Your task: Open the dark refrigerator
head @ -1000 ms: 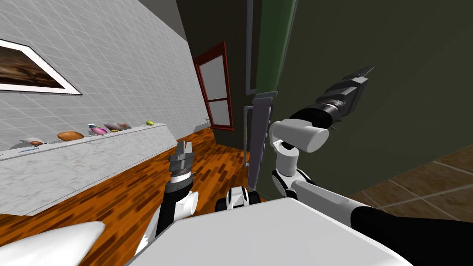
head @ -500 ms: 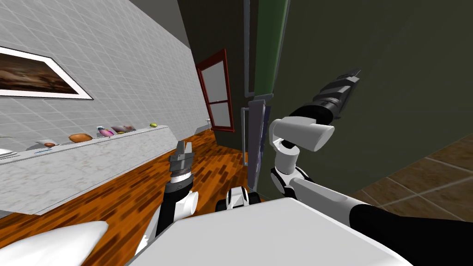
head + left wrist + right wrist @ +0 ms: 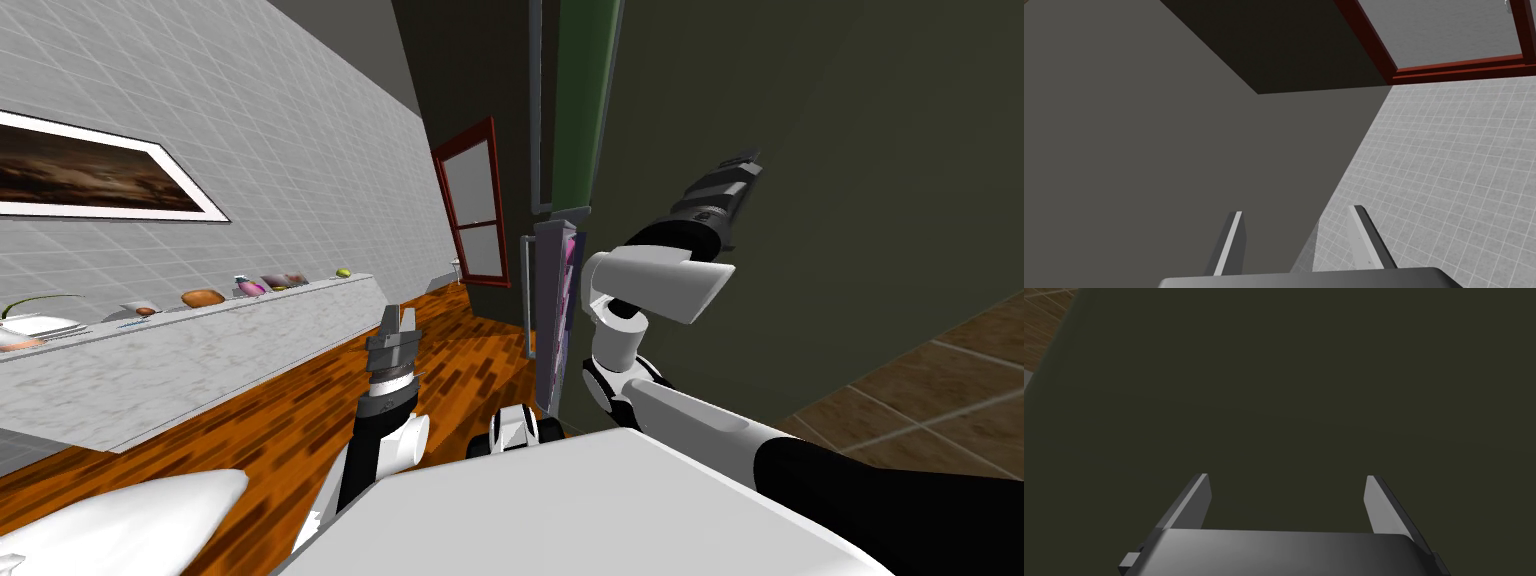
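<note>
While R pincer [image 3: 1286, 477] gapes wide facing dark surface [image 3: 1274, 388], fridge door [image 3: 548, 300] stands ajar to its left

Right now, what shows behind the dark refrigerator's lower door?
Behind the ajar door, pink and purple patches show, too small to identify. The door and the refrigerator's dark side cover the rest.

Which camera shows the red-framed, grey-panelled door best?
The head view: the red-framed door stands whole in the dark wall. The left wrist view catches just a corner of its frame beyond the left gripper. The right wrist view faces a flat dark olive surface.
</note>
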Tool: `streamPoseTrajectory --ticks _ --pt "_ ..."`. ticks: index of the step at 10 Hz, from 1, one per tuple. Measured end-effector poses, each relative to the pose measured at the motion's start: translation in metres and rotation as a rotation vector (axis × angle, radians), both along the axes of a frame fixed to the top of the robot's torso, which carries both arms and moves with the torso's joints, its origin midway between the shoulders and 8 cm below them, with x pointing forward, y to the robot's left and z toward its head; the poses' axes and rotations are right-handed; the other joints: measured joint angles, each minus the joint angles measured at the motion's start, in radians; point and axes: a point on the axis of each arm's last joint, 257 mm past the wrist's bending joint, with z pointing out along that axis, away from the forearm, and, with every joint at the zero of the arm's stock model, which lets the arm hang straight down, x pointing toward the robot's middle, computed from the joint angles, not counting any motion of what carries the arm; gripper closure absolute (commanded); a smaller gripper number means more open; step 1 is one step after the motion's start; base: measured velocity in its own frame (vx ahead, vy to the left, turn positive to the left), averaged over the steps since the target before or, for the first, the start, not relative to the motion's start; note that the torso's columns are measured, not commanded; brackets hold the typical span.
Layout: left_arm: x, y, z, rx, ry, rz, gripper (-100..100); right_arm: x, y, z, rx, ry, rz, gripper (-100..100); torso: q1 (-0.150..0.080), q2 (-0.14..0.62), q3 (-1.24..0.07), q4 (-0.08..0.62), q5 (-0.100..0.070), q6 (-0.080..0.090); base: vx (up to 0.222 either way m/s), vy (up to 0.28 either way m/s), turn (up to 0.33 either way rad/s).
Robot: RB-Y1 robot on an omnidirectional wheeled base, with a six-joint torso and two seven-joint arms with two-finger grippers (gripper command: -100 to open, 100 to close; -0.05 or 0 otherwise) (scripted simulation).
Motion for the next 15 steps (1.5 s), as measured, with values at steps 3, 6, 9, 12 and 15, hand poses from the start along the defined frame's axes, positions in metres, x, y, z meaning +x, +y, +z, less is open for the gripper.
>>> streamPoseTrajectory --ticks 3,6,9,12,15 --pt "0.000 0.000 0.000 0.000 0.000 0.000 0 0.009 0.001 -0.001 0.016 0.005 0.046 -100 -0.002 -0.006 -0.005 -0.002 0.000 -0.002 0.005 0.012 0.052" --pt "0.000 0.000 0.000 0.000 0.000 0.000 0 0.020 0.008 0.003 0.035 0.006 0.113 -100 0.000 -0.010 -0.009 -0.004 0.001 -0.004 -0.007 0.002 0.031" --pt "0.000 0.000 0.000 0.000 0.000 0.000 0 0.030 0.014 0.001 0.040 0.011 0.157 -100 0.002 -0.015 -0.012 -0.007 0.000 -0.004 -0.003 0.002 0.020" --pt "0.000 0.000 0.000 0.000 0.000 0.000 0 0.038 0.022 0.004 0.055 0.011 0.216 -100 0.002 -0.015 -0.011 -0.008 -0.001 -0.004 -0.009 0.001 0.010" --pt "0.000 0.000 0.000 0.000 0.000 0.000 0 0.042 0.026 0.005 0.068 0.012 0.243 -100 0.002 -0.019 -0.015 -0.009 0.000 -0.008 0.008 -0.002 0.042"
